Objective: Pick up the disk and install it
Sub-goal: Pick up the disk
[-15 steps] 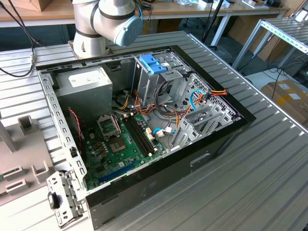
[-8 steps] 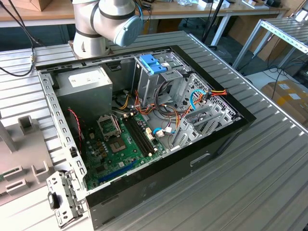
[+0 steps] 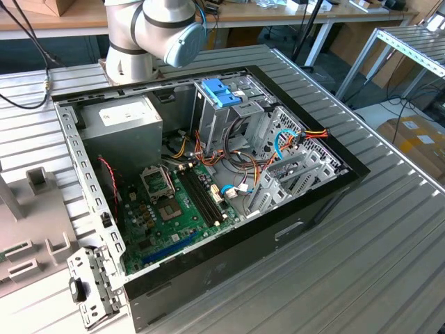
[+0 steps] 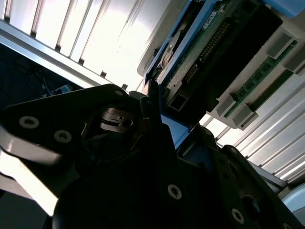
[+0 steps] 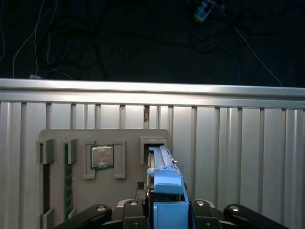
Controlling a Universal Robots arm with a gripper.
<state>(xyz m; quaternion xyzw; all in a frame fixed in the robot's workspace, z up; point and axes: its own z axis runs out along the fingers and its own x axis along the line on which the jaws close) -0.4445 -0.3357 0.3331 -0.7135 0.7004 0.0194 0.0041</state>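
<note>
While the disk [image 5: 162, 162] stands edgewise in its grey holder [image 5: 128, 136], jaws flank it closely, clamping unclear.

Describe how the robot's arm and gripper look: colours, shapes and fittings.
The arm is built of thick silver-grey cylindrical sections, with a round light-blue cap on one joint. The gripper is black, made of flat angular links studded with round silver screw heads, as seen in both wrist views.

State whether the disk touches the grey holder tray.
Touching. In the first wrist view the disk stands with its end in a slot of the grey holder tray.
</note>
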